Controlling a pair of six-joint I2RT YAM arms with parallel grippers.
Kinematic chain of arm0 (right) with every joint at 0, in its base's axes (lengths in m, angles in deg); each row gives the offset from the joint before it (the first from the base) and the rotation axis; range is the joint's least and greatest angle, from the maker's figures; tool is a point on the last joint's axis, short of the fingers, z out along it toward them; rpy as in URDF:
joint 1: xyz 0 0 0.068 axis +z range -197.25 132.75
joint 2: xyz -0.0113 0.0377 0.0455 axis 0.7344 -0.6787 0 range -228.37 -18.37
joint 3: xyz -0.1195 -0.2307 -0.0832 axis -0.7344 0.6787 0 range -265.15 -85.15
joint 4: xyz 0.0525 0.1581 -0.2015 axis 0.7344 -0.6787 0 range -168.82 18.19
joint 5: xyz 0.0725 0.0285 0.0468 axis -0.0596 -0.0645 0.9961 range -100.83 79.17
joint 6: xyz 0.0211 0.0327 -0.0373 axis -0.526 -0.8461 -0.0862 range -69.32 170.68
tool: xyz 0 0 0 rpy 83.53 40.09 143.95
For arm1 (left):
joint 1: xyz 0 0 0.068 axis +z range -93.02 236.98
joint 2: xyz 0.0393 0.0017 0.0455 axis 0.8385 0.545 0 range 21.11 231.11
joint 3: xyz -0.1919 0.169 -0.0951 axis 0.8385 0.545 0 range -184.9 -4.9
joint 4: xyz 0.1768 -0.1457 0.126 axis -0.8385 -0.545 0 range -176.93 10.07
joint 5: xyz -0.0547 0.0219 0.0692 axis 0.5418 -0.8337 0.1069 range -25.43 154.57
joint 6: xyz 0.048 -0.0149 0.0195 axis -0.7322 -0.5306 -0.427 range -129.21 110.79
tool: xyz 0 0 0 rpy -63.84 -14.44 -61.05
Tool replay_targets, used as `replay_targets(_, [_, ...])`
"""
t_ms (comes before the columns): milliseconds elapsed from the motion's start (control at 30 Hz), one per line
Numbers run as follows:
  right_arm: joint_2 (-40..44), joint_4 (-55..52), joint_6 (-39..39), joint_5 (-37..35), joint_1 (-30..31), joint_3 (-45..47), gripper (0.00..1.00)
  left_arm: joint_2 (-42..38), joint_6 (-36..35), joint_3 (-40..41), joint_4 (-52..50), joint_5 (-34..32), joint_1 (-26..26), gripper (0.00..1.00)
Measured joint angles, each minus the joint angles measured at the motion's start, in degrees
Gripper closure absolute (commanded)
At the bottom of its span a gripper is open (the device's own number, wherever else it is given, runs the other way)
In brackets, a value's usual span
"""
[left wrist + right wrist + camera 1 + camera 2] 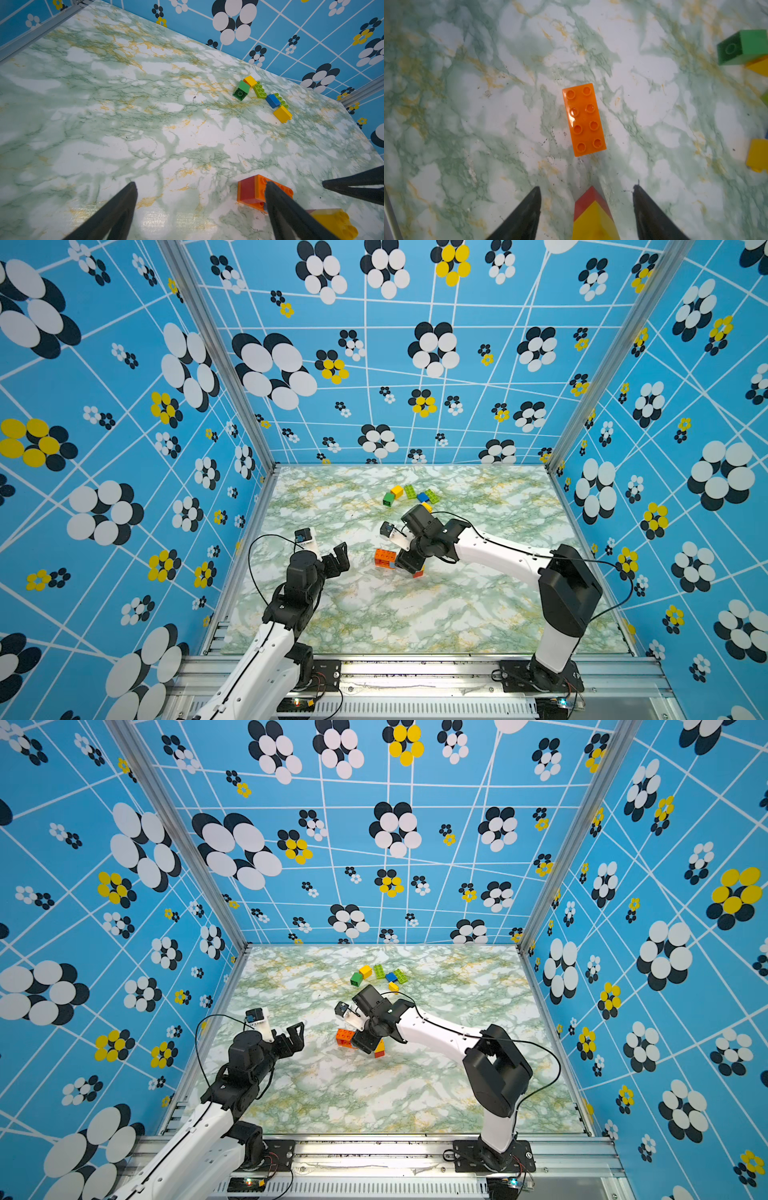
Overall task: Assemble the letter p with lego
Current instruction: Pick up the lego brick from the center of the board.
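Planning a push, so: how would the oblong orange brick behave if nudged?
The orange brick sits studs up on top of a built stack on the smooth marble-patterned table, so a nudge would act on the whole stack, which could tip. It looks like rigid, glossy plastic, probably light and somewhat slippery.

the left arm reaches forward from the near rail, its left gripper raised with fingers spread wide. the right arm bends inward toward the middle, wrist tipped down, and the right gripper points downward with its fingers parted.

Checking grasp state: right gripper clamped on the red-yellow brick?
No: right wrist view shows the right gripper fingers spread clear of the red-yellow brick.
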Motion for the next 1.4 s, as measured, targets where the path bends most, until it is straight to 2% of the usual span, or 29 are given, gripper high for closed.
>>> replay_targets(133, [5.2, 0.5, 3.6, 0.4, 0.0, 1.7, 0.32, 0.0, 0.0, 0.0, 0.0, 0.0, 0.0, 0.03])
replay_targets(267, [11.9, 2.9, 12.8, 0.6, 0.0, 3.1, 0.31, 0.0, 0.0, 0.0, 0.0, 0.0, 0.0, 0.03])
replay_targets(367, [14.2, 6.2, 22.8, 1.9, -0.1, 3.3, 0.29, 0.0, 0.0, 0.0, 0.0, 0.0, 0.0, 0.03])
replay_targets(467, [13.1, 8.2, 33.5, 5.8, -0.7, 2.8, 0.29, 0.0, 0.0, 0.0, 0.0, 0.0, 0.0, 0.03])
replay_targets(600, [6.8, 7.5, 46.2, 14.0, -3.8, -1.9, 0.29, 0.0, 0.0, 0.0, 0.0, 0.0, 0.0, 0.03])
replay_targets(800, [0.4, 7.4, 60.5, 24.6, -7.4, -6.1, 0.29, 0.0, 0.0, 0.0, 0.0, 0.0, 0.0, 0.03])
replay_targets(1067, [-7.5, 3.5, 68.2, 31.2, -8.7, -14.3, 0.31, 0.0, 0.0, 0.0, 0.0, 0.0, 0.0, 0.03])
replay_targets(1300, [-12.2, 1.3, 70.1, 31.5, -8.9, -18.7, 0.32, 0.0, 0.0, 0.2, 0.0, 0.0, 0.0, 0.03])
replay_targets(1400, [-13.8, 1.2, 70.4, 31.4, -8.9, -20.4, 0.36, 0.0, 0.0, 0.2, 0.0, 0.0, 0.0, 0.03])
